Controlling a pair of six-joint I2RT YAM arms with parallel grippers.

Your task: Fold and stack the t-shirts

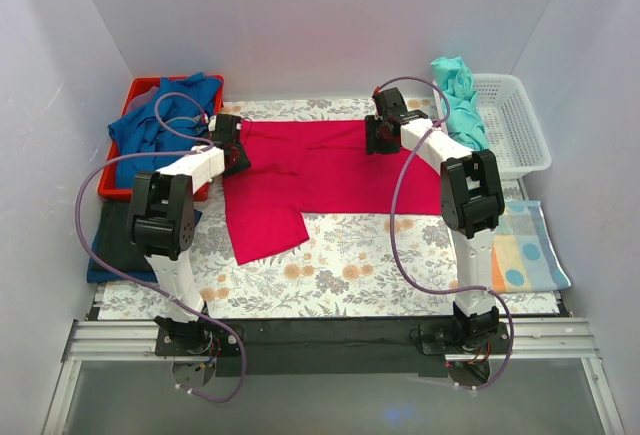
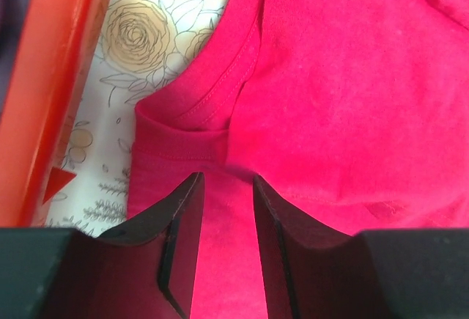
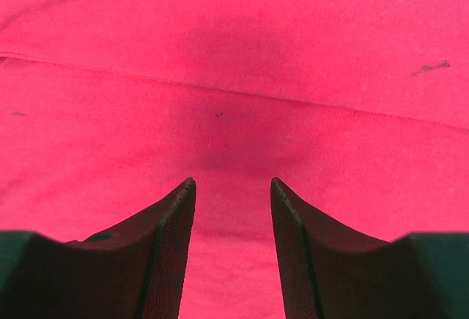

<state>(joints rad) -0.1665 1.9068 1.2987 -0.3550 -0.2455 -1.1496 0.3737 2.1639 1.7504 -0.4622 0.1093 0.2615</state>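
The crimson-pink soft cotton t-shirt (image 1: pixel 320 167) lies spread flat on the far half of the flower-printed bench (image 1: pixel 350 267). Its long axis runs left to right between my two arms, and one flap at its left end reaches toward the near edge. My left pincer (image 1: pixel 238 155) sits at the shirt's left end, just beside the red plastic tray (image 1: pixel 140 86) that holds a crumpled blue tee (image 1: pixel 165 120). In the left wrist view its fingers (image 2: pixel 187 216) stand slightly apart over the cloth, tips at a curved stitched seam where the fabric puckers. My right pincer (image 1: pixel 380 137) is over the shirt's body, right of centre, with its fingers (image 3: pixel 172 231) spread and red cloth showing between them. A teal tee (image 1: pixel 460 95) drapes over the rim of the white slatted basket (image 1: pixel 520 125) at far right. A folded black tee (image 1: pixel 115 237) lies at the bench's left edge.
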